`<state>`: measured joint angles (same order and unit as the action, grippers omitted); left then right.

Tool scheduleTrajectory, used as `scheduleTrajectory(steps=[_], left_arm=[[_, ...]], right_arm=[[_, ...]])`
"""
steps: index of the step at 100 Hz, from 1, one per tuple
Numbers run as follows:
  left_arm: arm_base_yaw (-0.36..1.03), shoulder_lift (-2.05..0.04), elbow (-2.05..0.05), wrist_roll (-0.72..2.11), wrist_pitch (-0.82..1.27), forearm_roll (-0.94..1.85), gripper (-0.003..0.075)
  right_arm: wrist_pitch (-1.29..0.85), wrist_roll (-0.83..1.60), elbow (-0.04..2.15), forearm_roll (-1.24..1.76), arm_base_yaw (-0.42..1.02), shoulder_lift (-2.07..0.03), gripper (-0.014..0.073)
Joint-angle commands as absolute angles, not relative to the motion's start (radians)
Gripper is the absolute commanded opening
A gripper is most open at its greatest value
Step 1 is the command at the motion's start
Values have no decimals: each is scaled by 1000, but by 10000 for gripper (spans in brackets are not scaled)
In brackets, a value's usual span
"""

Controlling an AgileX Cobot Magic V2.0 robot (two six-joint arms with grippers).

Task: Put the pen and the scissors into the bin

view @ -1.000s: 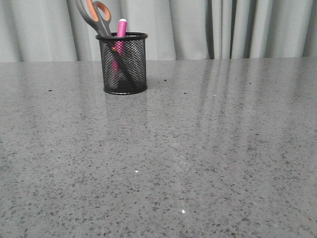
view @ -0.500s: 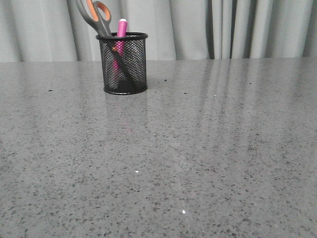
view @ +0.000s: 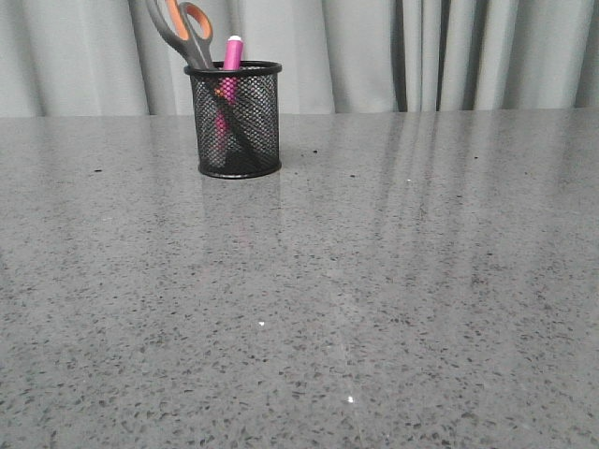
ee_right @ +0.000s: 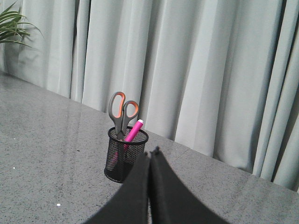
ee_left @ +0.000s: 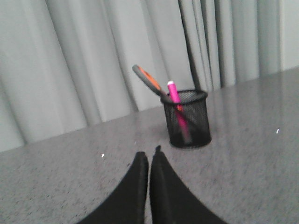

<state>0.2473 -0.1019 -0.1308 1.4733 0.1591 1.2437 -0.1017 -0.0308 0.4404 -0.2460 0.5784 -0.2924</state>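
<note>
The black wire-mesh bin (view: 238, 126) stands upright at the back left of the grey table. The magenta pen (view: 230, 53) and the grey-and-orange scissors (view: 181, 30) stand inside it, handles up, the scissors leaning left and the pen slightly right. Neither gripper shows in the front view. In the left wrist view my left gripper (ee_left: 149, 153) is shut and empty, short of the bin (ee_left: 188, 122), with the pen (ee_left: 174, 92) and scissors (ee_left: 148, 80) in it. In the right wrist view my right gripper (ee_right: 150, 153) is shut and empty, near the bin (ee_right: 122, 158), pen (ee_right: 133, 130) and scissors (ee_right: 120, 110).
Pale grey curtains (view: 393, 51) hang behind the speckled grey table (view: 374, 281). A green plant (ee_right: 11, 25) shows at the far corner in the right wrist view.
The bin with the pen and scissors sits a few pixels further right in the front view than one second ago. Nothing else differs.
</note>
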Motion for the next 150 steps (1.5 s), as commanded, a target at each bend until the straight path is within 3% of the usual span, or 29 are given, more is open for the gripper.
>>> scheduleTrajectory(steps=[1, 13, 23, 31, 58, 150], left_arm=[[228, -113, -121, 1187, 91, 922, -19], [193, -108, -63, 547, 76, 385, -19], [172, -84, 1, 322, 55, 203, -19], [159, -48, 48, 307, 34, 213, -19], [95, 20, 45, 307, 282, 229, -19], [82, 36, 45, 307, 287, 233, -19]], right_arm=[[-31, -27, 465, -259, 580, -299, -69], [-31, -27, 465, -259, 580, -299, -69], [-31, -27, 465, -259, 580, -299, -69], [-31, -27, 465, -259, 580, -299, -69], [-31, -27, 465, -259, 580, -299, -69], [-31, -27, 465, -259, 580, -299, -69]])
